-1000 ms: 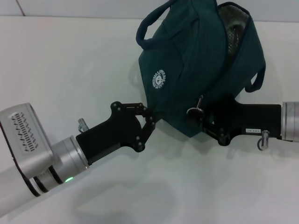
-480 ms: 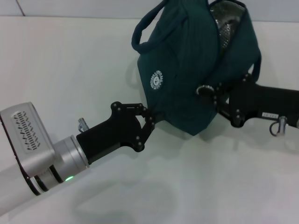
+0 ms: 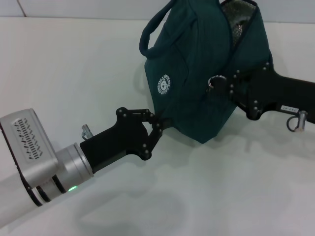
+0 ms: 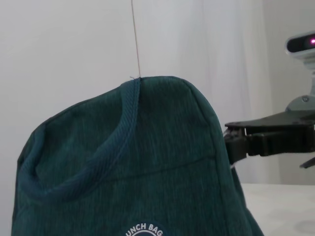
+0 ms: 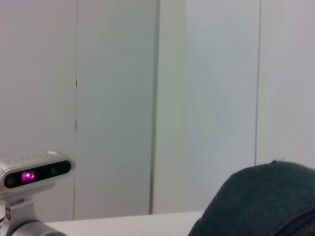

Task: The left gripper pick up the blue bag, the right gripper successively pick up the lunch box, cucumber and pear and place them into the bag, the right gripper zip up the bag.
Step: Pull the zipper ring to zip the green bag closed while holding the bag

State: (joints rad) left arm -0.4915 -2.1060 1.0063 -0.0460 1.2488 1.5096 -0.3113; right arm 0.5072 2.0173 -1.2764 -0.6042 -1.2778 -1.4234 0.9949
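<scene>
This looks like a robot lab or test room, not a home. A plain white bench point(image 3: 74, 64) fills the head view from 12 to 6 o'clock, bare and without any household clutter. Behind it the wrist views show blank pale wall panels point(image 5: 206, 98) with thin vertical seams. A camera head point(image 5: 34, 173) with a glowing magenta light stands on a grey mount at 8 o'clock in the right wrist view.

Bag point(image 3: 202, 73) top — cropped; contents unseen

A rounded hump of the blue bag point(image 5: 261, 199) rises before pale wall panels point(image 5: 206, 98).
</scene>
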